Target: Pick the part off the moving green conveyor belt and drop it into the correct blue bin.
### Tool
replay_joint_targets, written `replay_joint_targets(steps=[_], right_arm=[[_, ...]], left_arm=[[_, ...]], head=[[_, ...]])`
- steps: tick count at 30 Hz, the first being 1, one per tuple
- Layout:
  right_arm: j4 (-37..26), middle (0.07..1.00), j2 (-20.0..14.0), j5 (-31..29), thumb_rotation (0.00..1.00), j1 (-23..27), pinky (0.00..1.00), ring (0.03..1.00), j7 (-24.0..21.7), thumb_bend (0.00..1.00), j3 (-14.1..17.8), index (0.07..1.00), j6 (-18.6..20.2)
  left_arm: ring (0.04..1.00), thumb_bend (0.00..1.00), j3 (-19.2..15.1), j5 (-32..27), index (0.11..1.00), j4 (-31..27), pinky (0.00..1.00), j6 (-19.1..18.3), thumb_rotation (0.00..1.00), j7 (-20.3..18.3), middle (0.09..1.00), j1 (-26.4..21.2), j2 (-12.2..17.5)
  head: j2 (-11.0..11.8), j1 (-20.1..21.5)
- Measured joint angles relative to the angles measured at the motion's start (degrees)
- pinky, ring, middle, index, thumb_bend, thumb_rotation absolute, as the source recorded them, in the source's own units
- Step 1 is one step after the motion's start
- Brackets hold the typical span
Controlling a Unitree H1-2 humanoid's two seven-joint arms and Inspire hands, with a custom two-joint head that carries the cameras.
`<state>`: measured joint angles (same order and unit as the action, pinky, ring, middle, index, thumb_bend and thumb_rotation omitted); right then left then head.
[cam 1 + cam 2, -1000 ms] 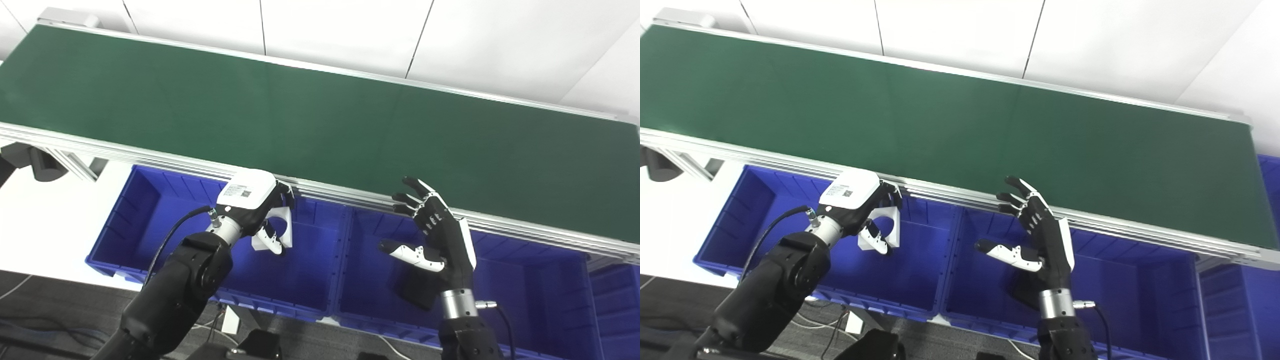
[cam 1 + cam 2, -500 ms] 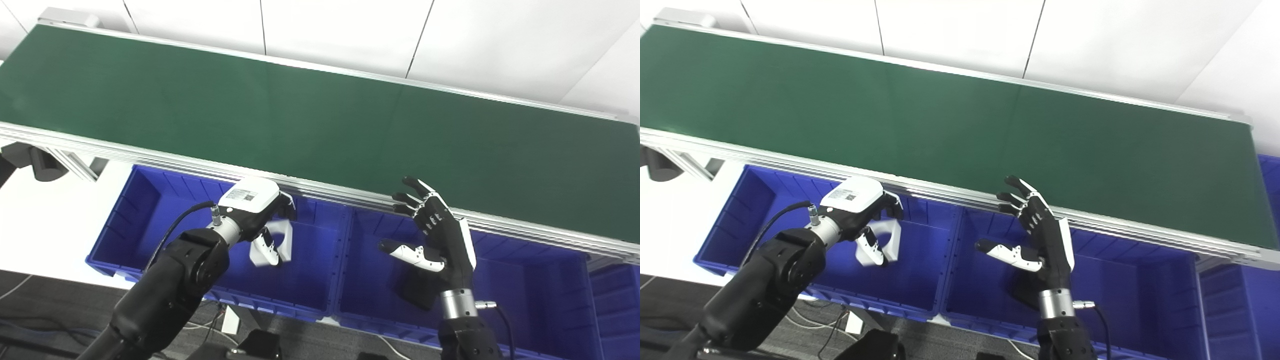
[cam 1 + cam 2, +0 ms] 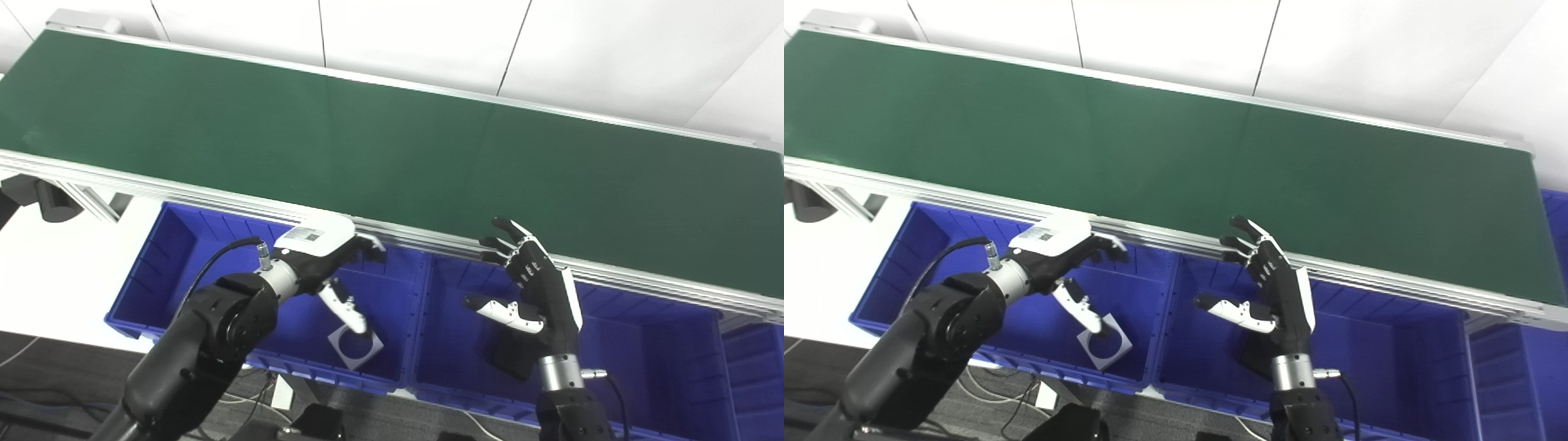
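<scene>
The left hand [image 3: 318, 260] hangs over the left bin [image 3: 184, 245], its fingers spread apart and holding nothing, the thumb pointing down toward the part [image 3: 355, 347]. The part is a pale grey square plate with a round hole through it. It lies low in the left bin near the front right corner, tilted so one corner points at the front wall. Whether it rests flat on the bin floor or is just above it is hard to tell from these views. The tip of the left thumb appears just over the part's upper edge, though contact cannot be confirmed.

The right hand [image 3: 533, 294] is raised over the middle bin [image 3: 643, 343], palm turned toward the left, fingers [image 3: 1240, 236] fanned out and apart, gripping nothing. Its fingertips reach up near the aluminium rail [image 3: 612, 278] of the belt [image 3: 392, 141].

The green belt runs across the frame from upper left to lower right, above and behind the row of blue bins. A third bin [image 3: 756, 367] shows at the far right edge. A black cable [image 3: 214, 275] loops from the left wrist back along the forearm
</scene>
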<state>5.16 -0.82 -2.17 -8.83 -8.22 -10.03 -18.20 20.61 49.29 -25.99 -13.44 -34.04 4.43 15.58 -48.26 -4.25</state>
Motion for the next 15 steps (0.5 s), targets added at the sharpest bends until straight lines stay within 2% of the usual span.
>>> replay_joint_targets(steps=[2, 4, 5, 6, 8, 9, 10, 11, 12, 15], right_arm=[[0.90, 0.868, 0.13, 0.04, 0.22, 0.01, 0.67, 0.748, 0.04, 0.91, 0.00, 0.785, -0.06], [1.55, 0.867, 0.21, 0.30, 0.22, -0.17, 0.67, 0.751, 0.08, 0.91, -0.02, 0.787, -0.09], [1.72, 0.867, 0.22, 0.55, 0.22, -0.26, 0.67, 0.752, 0.12, 0.91, -0.02, 0.787, -0.22], [2.38, 0.869, 0.23, 0.94, 0.23, -0.22, 0.67, 0.754, 0.22, 0.91, -0.04, 0.787, -0.83], [3.80, 0.871, 0.29, 1.71, 0.24, -0.06, 0.67, 0.755, 0.44, 0.91, -0.11, 0.789, -1.46], [4.59, 0.870, 0.33, 2.45, 0.25, -0.02, 0.67, 0.750, 0.55, 0.91, -0.18, 0.790, -2.08], [5.42, 0.868, 0.39, 2.91, 0.25, 0.03, 0.66, 0.744, 0.65, 0.92, -0.27, 0.791, -2.67], [6.61, 0.867, 0.51, 3.40, 0.25, 0.12, 0.66, 0.741, 0.91, 0.92, -0.33, 0.792, -3.56], [7.92, 0.867, 0.70, 3.74, 0.25, 0.31, 0.66, 0.740, 1.23, 0.92, -0.42, 0.792, -4.18], [10.69, 0.867, 1.38, 5.15, 0.24, 0.90, 0.67, 0.745, 1.94, 0.91, -0.85, 0.797, -5.14]], left_arm=[[0.682, 1.00, -0.23, -3.09, 0.727, -1.15, 0.55, 0.34, 0.42, 0.75, 0.734, 0.47, -1.62], [0.662, 1.00, -2.11, -7.68, 0.714, -0.71, 0.54, 2.24, 0.42, 4.25, 0.713, 1.44, -3.47], [0.654, 1.00, -3.48, -10.55, 0.711, 0.52, 0.53, 4.69, 0.42, 7.12, 0.705, 1.93, -4.48], [0.629, 1.00, -4.48, -13.33, 0.708, 2.58, 0.53, 7.43, 0.41, 10.68, 0.682, 2.31, -5.54], [0.616, 1.00, -5.76, -17.24, 0.709, 7.58, 0.53, 13.03, 0.42, 15.58, 0.670, 2.74, -7.06], [0.617, 0.99, -5.97, -18.84, 0.725, 10.12, 0.53, 15.52, 0.45, 17.75, 0.682, 3.01, -7.75], [0.620, 0.99, -6.15, -20.21, 0.725, 12.87, 0.54, 18.35, 0.42, 19.46, 0.689, 3.19, -8.42], [0.623, 0.99, -6.42, -21.86, 0.725, 16.55, 0.54, 21.84, 0.40, 21.74, 0.694, 3.19, -9.07], [0.628, 0.98, -6.81, -23.30, 0.726, 20.39, 0.54, 24.63, 0.39, 23.87, 0.698, 3.15, -9.85], [0.714, 0.95, -7.89, -27.14, 0.755, 30.52, 0.61, 33.13, 0.36, 28.33, 0.763, 2.95, -11.23]], head=[[0.01, 0.03], [1.85, 4.05], [2.03, 4.42], [3.34, 7.21], [3.35, 7.23], [4.74, 10.37], [4.76, 10.40], [7.19, 14.05], [7.92, 16.70], [10.20, 19.18]])
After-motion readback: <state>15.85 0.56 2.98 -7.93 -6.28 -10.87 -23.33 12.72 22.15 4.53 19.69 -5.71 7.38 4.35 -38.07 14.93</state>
